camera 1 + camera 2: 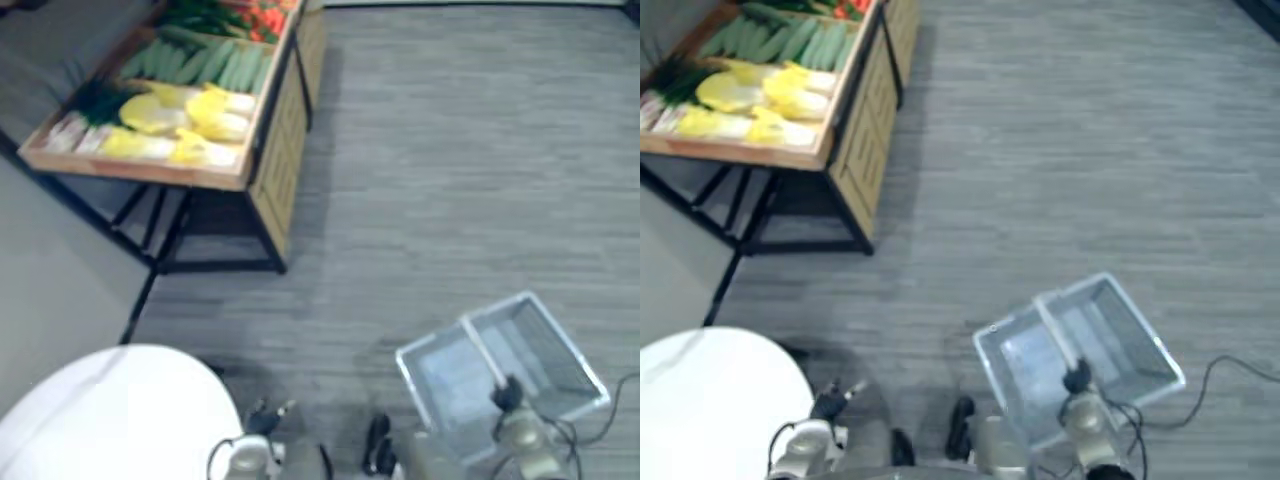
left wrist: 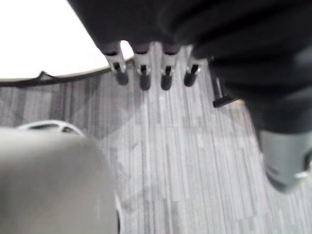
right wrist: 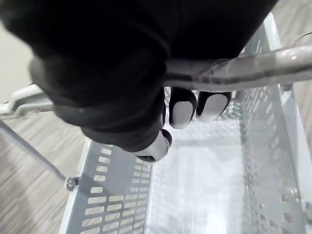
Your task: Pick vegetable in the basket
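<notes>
Zero vegetables [image 1: 200,115] collected: right hand [image 3: 112,73] fingers [image 3: 183,108] curl round the handle [image 3: 243,68] of the empty grey perforated basket [image 1: 440,375], lower right; left hand [image 2: 146,29] straight-fingered, empty; wooden vegetable desk [image 1: 130,172], upper left, well apart.

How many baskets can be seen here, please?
1. The grey basket is at the robot's right, its handle gripped by the right hand, apart from the vegetable stand. None seems hidden.

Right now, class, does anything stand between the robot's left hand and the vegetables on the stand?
Nothing visible does: bare floor separates the left hand from the vegetables on the wooden stand; a white round surface lies just beside.
</notes>
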Tool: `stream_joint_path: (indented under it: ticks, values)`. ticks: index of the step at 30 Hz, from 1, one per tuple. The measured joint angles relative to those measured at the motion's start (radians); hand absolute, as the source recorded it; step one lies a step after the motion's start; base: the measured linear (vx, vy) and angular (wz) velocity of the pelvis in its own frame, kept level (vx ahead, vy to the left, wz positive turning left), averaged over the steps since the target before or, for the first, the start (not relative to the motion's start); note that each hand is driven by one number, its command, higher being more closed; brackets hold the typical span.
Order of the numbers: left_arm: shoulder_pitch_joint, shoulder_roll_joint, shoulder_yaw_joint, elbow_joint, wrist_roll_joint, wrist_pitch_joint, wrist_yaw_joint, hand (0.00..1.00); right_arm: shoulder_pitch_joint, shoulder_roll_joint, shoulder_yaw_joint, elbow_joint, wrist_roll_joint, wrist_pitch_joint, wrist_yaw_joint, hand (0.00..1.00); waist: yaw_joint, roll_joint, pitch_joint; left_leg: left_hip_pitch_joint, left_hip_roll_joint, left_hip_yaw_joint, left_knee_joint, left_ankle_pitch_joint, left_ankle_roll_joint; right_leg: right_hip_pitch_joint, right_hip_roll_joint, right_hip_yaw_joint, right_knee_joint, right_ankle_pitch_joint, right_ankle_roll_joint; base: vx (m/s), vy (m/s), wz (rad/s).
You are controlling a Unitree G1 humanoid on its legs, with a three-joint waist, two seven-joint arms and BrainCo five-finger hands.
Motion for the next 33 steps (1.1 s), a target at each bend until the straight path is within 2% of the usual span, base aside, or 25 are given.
stream_joint_path:
  ticks: [2,3,4,5,6,7,8,9,10,11,12,14,16,17,18,19,20,21,23,24,26,29,30,31,33]
  values:
    - [0.0,-0.005,0.02,-0.021,0.0,-0.002,0.003,0.0,0.001,0.0,-0.007,0.054,0.007,0.013,-0.003,1.0,0.023,0.001,-0.001,-0.051,-0.029,-0.028,-0.069,0.051,-0.006,0.029,0.019,0.032,-0.023,0.002,0.003,0.16,0.044,-0.73]
    - [0.004,-0.007,0.025,-0.027,-0.001,-0.002,0.01,0.0,0.001,0.001,-0.011,0.087,0.007,0.014,-0.004,1.0,0.042,0.002,-0.006,-0.056,-0.043,-0.051,-0.113,0.096,0.009,0.039,0.036,0.053,-0.019,0.003,0.005,0.21,0.07,-1.02]
    - [0.017,-0.003,0.035,-0.026,-0.001,-0.001,0.013,0.0,0.006,0.004,-0.011,0.109,0.007,0.013,-0.003,1.0,0.058,-0.009,-0.024,-0.051,-0.049,-0.076,-0.106,0.137,0.046,0.045,0.044,0.072,-0.001,-0.007,-0.006,0.28,0.089,-1.06]
    - [0.022,-0.001,0.035,-0.023,-0.002,0.002,0.015,0.0,0.012,0.008,-0.011,0.11,0.007,0.012,-0.003,1.0,0.061,-0.006,-0.037,-0.04,-0.056,-0.084,-0.11,0.15,0.066,0.045,0.044,0.088,0.02,-0.025,-0.004,0.32,0.088,-0.77]
    - [0.03,0.013,0.031,-0.008,-0.001,0.005,0.015,0.0,0.038,0.024,-0.016,0.114,0.008,0.011,-0.005,1.0,0.052,-0.049,-0.055,-0.021,-0.084,-0.079,-0.112,0.147,0.095,0.044,0.02,0.097,0.083,-0.087,0.033,0.29,0.063,-0.23]
    - [0.029,0.02,0.026,0.0,-0.002,0.006,0.016,0.0,0.053,0.032,-0.022,0.114,0.009,0.011,-0.007,1.0,0.045,-0.046,-0.068,-0.002,-0.09,-0.082,-0.127,0.139,0.098,0.043,0.007,0.095,0.132,-0.11,0.071,0.38,0.055,-0.07]
    - [0.029,0.032,0.024,0.015,-0.002,0.008,0.019,0.0,0.063,0.043,-0.036,0.115,0.021,0.011,-0.012,1.0,0.039,-0.073,-0.065,0.043,-0.107,-0.081,-0.144,0.109,0.102,-0.014,-0.033,0.114,0.321,-0.131,0.127,0.39,0.037,0.04]
    - [0.026,0.038,0.021,0.016,-0.002,0.01,0.021,0.0,0.064,0.047,-0.045,0.115,0.027,0.012,-0.011,1.0,0.033,-0.08,-0.062,0.066,-0.113,-0.083,-0.144,0.095,0.105,-0.051,-0.052,0.116,0.435,-0.118,0.149,0.48,0.025,0.07]
    - [0.026,0.05,0.003,0.03,0.0,0.021,0.025,0.0,0.07,0.054,-0.062,0.115,0.028,0.013,-0.012,1.0,0.021,-0.08,-0.061,0.116,-0.115,-0.093,-0.147,0.069,0.108,-0.116,-0.09,0.113,0.642,-0.049,0.19,0.4,0.012,0.23]
    - [0.028,0.06,-0.021,0.035,0.001,0.03,0.027,0.0,0.081,0.054,-0.065,0.116,0.029,0.013,-0.013,1.0,0.013,-0.082,-0.06,0.158,-0.117,-0.105,-0.154,0.058,0.111,-0.152,-0.119,0.102,0.761,-0.036,0.174,0.41,-0.02,0.44]
    - [0.03,0.069,-0.049,0.034,0.001,0.034,0.029,0.0,0.088,0.054,-0.077,0.116,0.03,0.014,-0.013,1.0,-0.003,-0.078,-0.058,0.218,-0.12,-0.124,-0.182,0.046,0.106,-0.184,-0.157,0.095,0.843,-0.062,0.13,0.33,-0.032,0.48]
    - [0.029,0.065,-0.059,0.033,0.001,0.035,0.029,0.0,0.086,0.053,-0.095,0.115,0.048,0.013,-0.015,1.0,-0.03,-0.07,-0.053,0.291,-0.107,-0.162,-0.236,0.044,0.097,-0.222,-0.193,0.092,0.805,-0.089,0.097,0.53,-0.113,0.59]
    - [0.02,0.056,-0.064,0.033,0.001,0.038,0.029,0.0,0.088,0.054,-0.105,0.115,0.053,0.013,-0.016,1.0,-0.037,-0.056,-0.053,0.332,-0.064,-0.185,-0.277,0.048,0.091,-0.252,-0.179,0.111,0.605,-0.089,0.092,0.52,-0.197,0.52]
    - [0.012,0.051,-0.064,0.031,0.001,0.038,0.028,0.0,0.086,0.055,-0.112,0.115,0.073,0.009,-0.014,1.0,-0.042,-0.049,-0.05,0.348,-0.032,-0.189,-0.291,0.049,0.089,-0.255,-0.162,0.134,0.407,-0.061,0.108,0.48,-0.269,0.44]
    - [0.009,0.047,-0.063,0.031,0.002,0.038,0.028,0.0,0.084,0.057,-0.115,0.116,0.082,0.008,-0.013,1.0,-0.05,-0.046,-0.05,0.369,-0.003,-0.19,-0.314,0.045,0.066,-0.252,-0.152,0.166,0.199,0.015,0.117,0.49,-0.293,0.42]
    - [0.01,0.046,-0.063,0.031,0.003,0.037,0.027,0.0,0.083,0.058,-0.12,0.116,0.088,0.007,-0.013,1.0,-0.056,-0.047,-0.051,0.383,0.007,-0.191,-0.328,0.039,0.051,-0.249,-0.153,0.184,0.099,0.061,0.122,0.42,-0.262,0.29]
    - [0.01,0.048,-0.061,0.033,0.007,0.038,0.027,0.0,0.084,0.064,-0.137,0.118,0.09,0.007,-0.014,1.0,-0.059,-0.045,-0.05,0.414,0.027,-0.191,-0.354,0.027,0.028,-0.238,-0.151,0.189,0.01,0.194,0.156,0.55,-0.325,0.05]
    - [0.003,0.03,-0.056,0.057,0.011,0.037,0.022,0.0,0.069,0.075,-0.175,0.145,0.092,0.005,-0.013,1.0,-0.054,-0.016,-0.042,0.452,0.06,-0.19,-0.378,0.027,0.006,-0.218,-0.113,0.163,0.031,0.269,0.141,0.54,-0.311,-0.01]
    - [-0.007,0.02,-0.056,0.075,0.014,0.032,0.011,0.0,0.051,0.09,-0.213,0.167,0.094,0.005,-0.013,1.0,-0.058,-0.008,-0.037,0.464,0.05,-0.22,-0.369,0.055,-0.012,-0.246,-0.107,0.177,0.155,0.166,0.122,0.43,-0.252,-0.01]
    - [-0.001,0.017,-0.054,0.083,0.02,0.03,0.007,0.0,0.064,0.098,-0.234,0.171,0.1,0.005,-0.013,1.0,-0.063,0.001,-0.043,0.482,0.056,-0.22,-0.34,0.071,-0.02,-0.247,-0.105,0.172,0.251,0.092,0.106,0.43,-0.259,0.13]
    - [0.002,0.012,-0.046,0.094,0.021,0.024,0.005,0.0,0.082,0.104,-0.249,0.186,0.11,0.004,-0.01,1.0,-0.061,0.018,-0.054,0.473,0.08,-0.25,-0.24,0.079,-0.036,-0.229,-0.1,0.149,0.322,0.019,0.098,0.52,-0.291,0.21]
    - [0.017,-0.01,-0.009,0.092,0.016,0.018,-0.001,0.0,0.091,0.087,-0.248,0.208,0.117,0.01,-0.003,1.0,-0.061,0.045,-0.054,0.274,0.128,-0.336,0.215,0.19,-0.173,-0.127,-0.088,0.093,0.298,-0.04,0.082,0.4,-0.174,0.38]
    - [0.019,-0.013,0.008,0.069,0.004,0.016,-0.009,0.0,0.094,0.081,-0.246,0.226,0.117,0.014,-0.003,1.0,-0.054,0.052,-0.041,0.175,0.166,-0.321,0.45,0.188,-0.169,-0.045,-0.081,0.062,0.252,-0.045,0.074,0.47,-0.133,0.65]
    - [0.02,-0.013,0.027,0.049,-0.002,0.011,-0.009,0.0,0.094,0.08,-0.242,0.234,0.118,0.021,-0.003,1.0,-0.05,0.042,-0.018,0.108,0.199,-0.254,0.611,0.166,-0.116,0.053,-0.079,0.04,0.196,-0.045,0.074,0.39,-0.084,0.61]
    - [0.019,-0.009,0.036,0.022,-0.002,0.008,-0.008,0.0,0.097,0.071,-0.228,0.243,0.116,0.032,-0.003,1.0,-0.027,0.036,-0.014,0.037,0.232,-0.12,0.674,0.135,-0.033,0.169,-0.089,0.016,0.102,-0.037,0.089,0.33,-0.036,0.46]
